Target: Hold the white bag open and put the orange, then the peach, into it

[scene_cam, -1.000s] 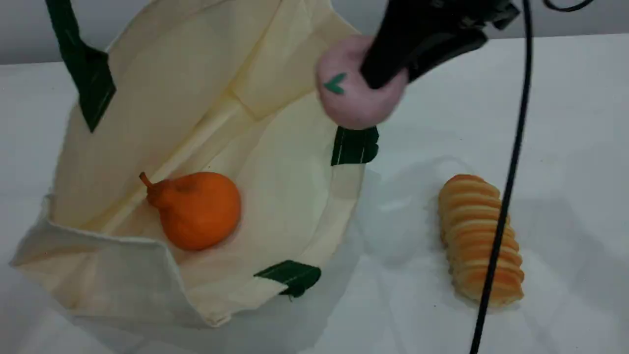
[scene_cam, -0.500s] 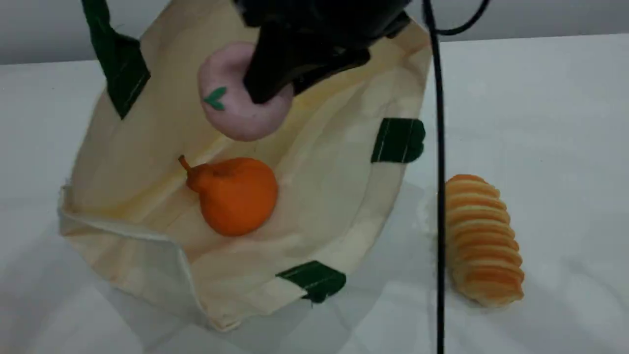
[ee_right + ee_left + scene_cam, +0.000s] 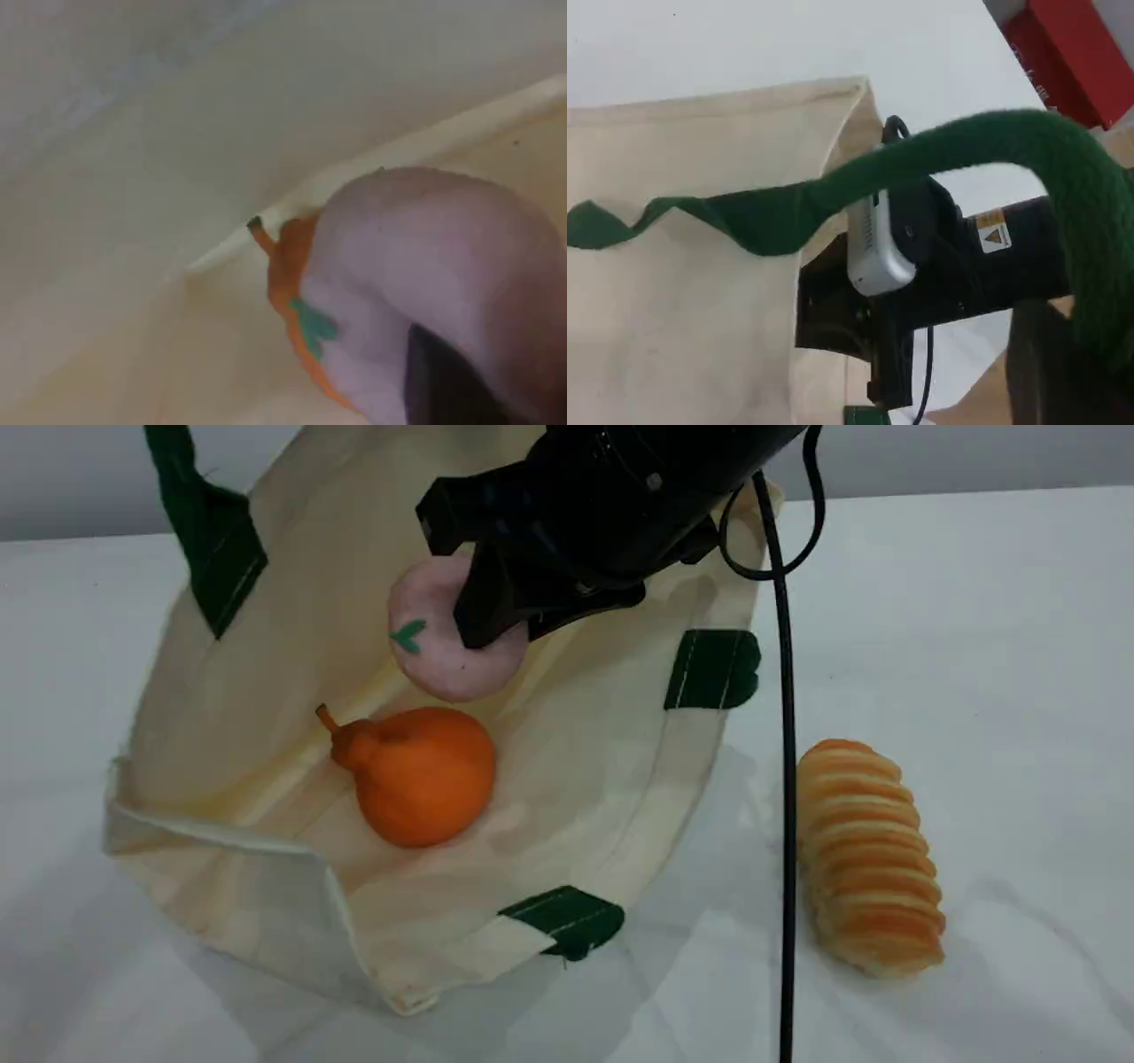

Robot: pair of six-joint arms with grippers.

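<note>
The white bag (image 3: pixel 576 779) lies open on the table with its mouth held up at the far side. The orange (image 3: pixel 416 775) rests inside it. Just above and behind the orange hangs the pink peach (image 3: pixel 438 651), with my right gripper (image 3: pixel 492 629) shut on it inside the bag's mouth. In the right wrist view the peach (image 3: pixel 425 274) fills the lower right and hides most of the orange (image 3: pixel 285 274). A green handle (image 3: pixel 208 540) rises out of the top left. In the left wrist view that handle (image 3: pixel 966 155) arches tight toward my left gripper at the lower right, which is shut on it.
A ridged orange-tan bread loaf (image 3: pixel 868 859) lies right of the bag. The right arm's black cable (image 3: pixel 787 779) hangs down between bag and loaf. A red box (image 3: pixel 1072 53) stands beyond the table in the left wrist view.
My right gripper has carried the peach left from beside the bag's rim to over the bag, then down toward the orange. The bag's mouth has shifted right and opened wider.
</note>
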